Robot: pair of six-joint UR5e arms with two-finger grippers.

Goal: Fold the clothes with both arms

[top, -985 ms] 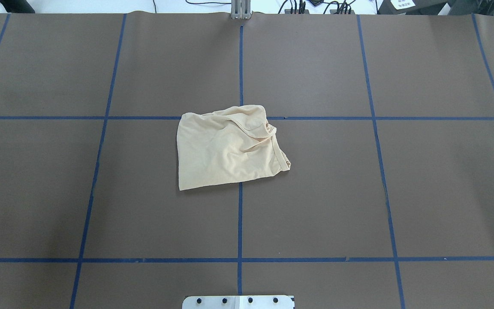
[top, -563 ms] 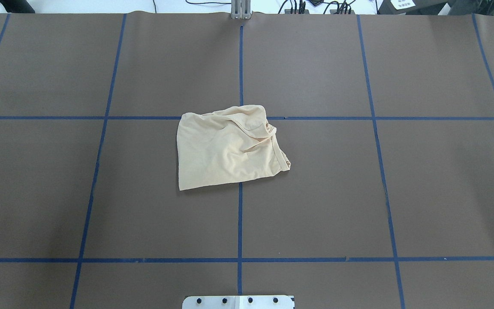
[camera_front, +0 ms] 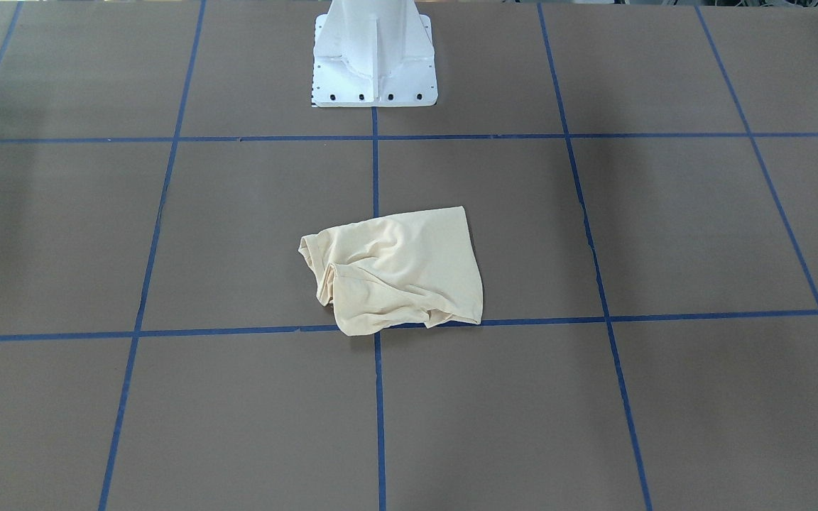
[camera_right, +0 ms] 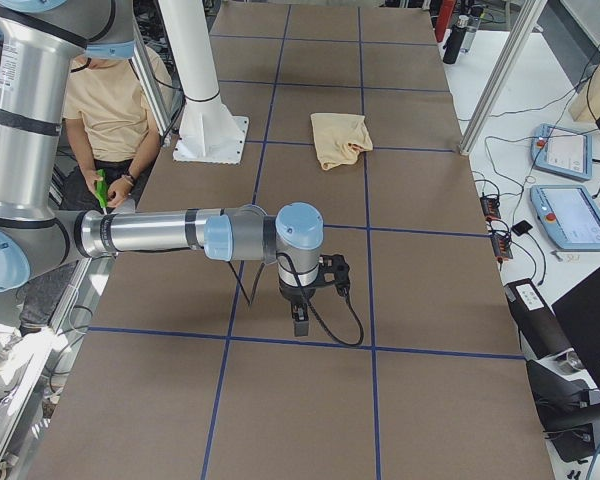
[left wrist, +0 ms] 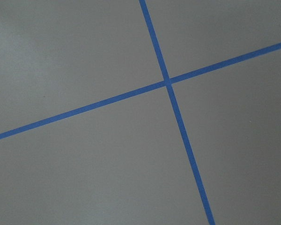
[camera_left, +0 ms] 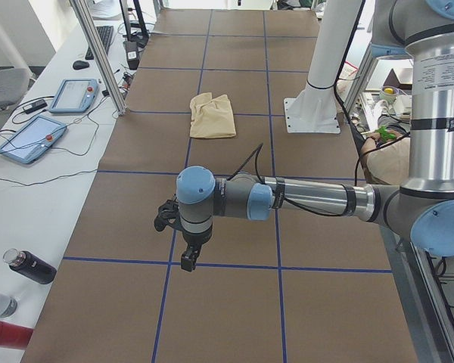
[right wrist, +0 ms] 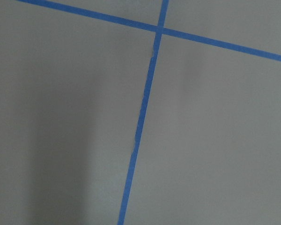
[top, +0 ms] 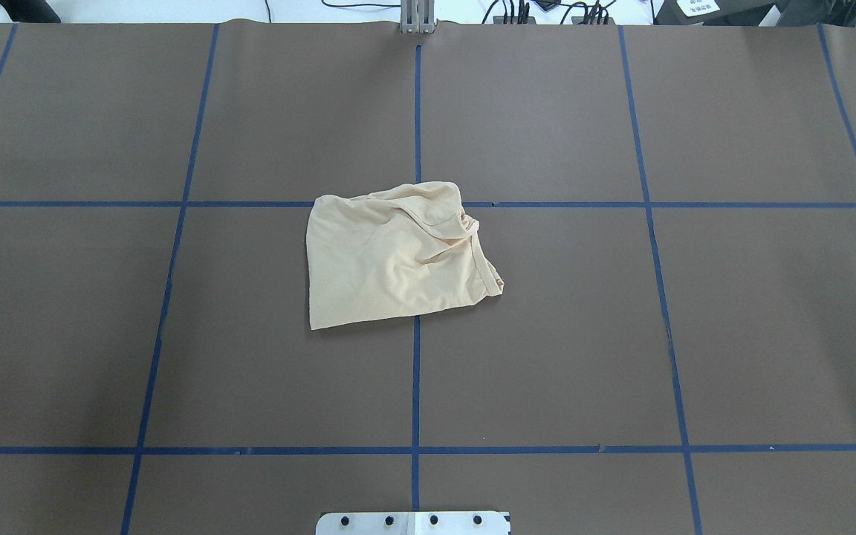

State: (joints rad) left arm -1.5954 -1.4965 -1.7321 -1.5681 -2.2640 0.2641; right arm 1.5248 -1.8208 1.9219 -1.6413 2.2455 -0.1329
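silver-grey tubular left arm (camera_left: 310, 198): light-blue joint caps, black cable | silver-grey tubular right arm (camera_right: 150, 232): same finish | white flared pedestal (camera_front: 373, 57): black base screws

Crumpled cream T-shirt (top: 391, 256) on brown table (top: 733, 312), blue tape grid (top: 415, 386)

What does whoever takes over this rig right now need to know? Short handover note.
Left gripper: low over the table, out toward the robot's left end, far from the T-shirt; open or shut cannot be told, nothing seen in it.
Right gripper: same at the right end; cannot tell.
T-shirt: lies free at table centre as a compact rumpled packet, collar toward the robot's right, sleeves out of sight.
Done: perhaps a rough fold; not neat.
Left: likely flatten and refold with both arms.
A person sits near the base.
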